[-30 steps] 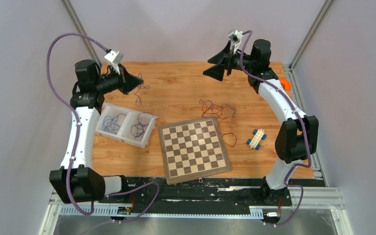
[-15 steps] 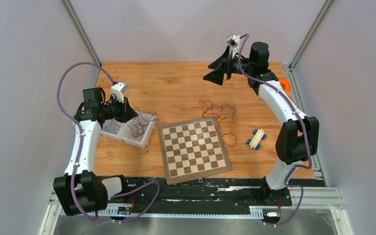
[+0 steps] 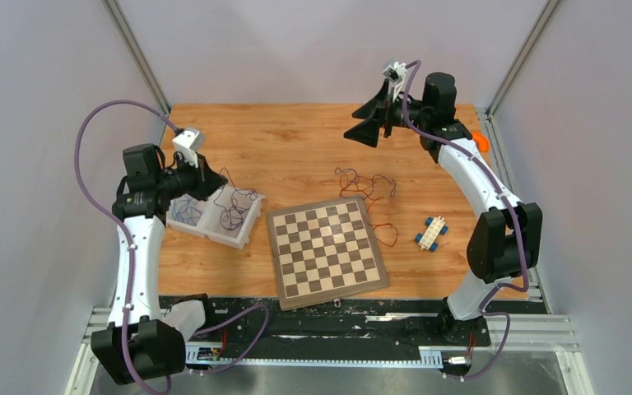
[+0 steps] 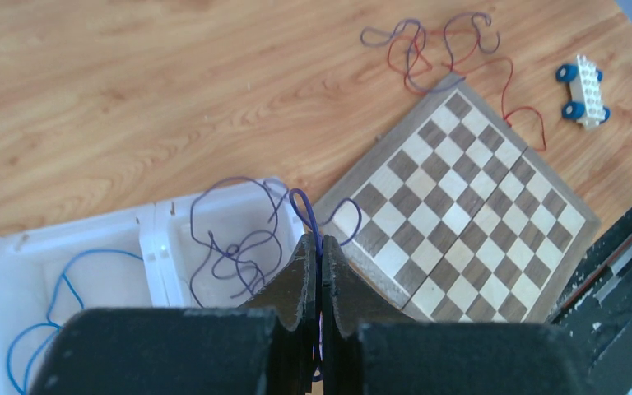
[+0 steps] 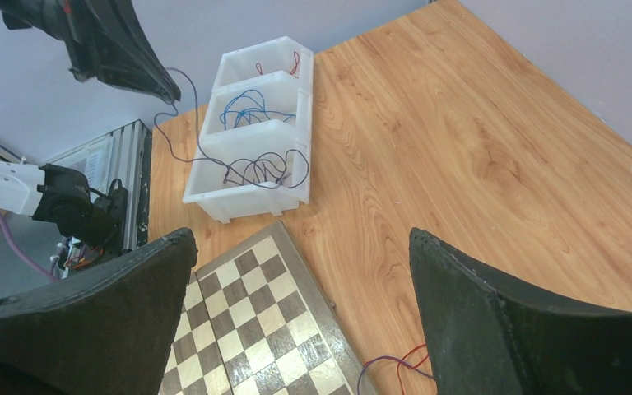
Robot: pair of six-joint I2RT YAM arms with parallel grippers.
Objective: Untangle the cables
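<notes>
My left gripper [image 3: 214,184] is shut on a dark purple cable [image 4: 300,206], whose lower end trails into the right compartment of the white tray [image 3: 206,234], onto more purple wire [image 4: 234,247]. In the left wrist view the jaws [image 4: 319,240] are pressed together with the wire between them. A tangle of red and purple cables [image 3: 364,183] lies on the wood behind the chessboard [image 3: 325,251], with a red loop [image 3: 388,232] at its right side. My right gripper [image 3: 368,121] is wide open and empty, high over the far table; its view [image 5: 300,239] shows the cables' end [image 5: 395,366] below.
The tray [image 5: 239,202] has three compartments: red wires [image 5: 276,64] farthest, blue wires [image 5: 251,107] in the middle, purple nearest the board. A white and blue toy car [image 3: 432,233] lies right of the chessboard. An orange object [image 3: 481,140] sits at the far right edge.
My left gripper carried the purple cable from the far table down over the tray, with the wire still trailing into it. The right arm barely moved.
</notes>
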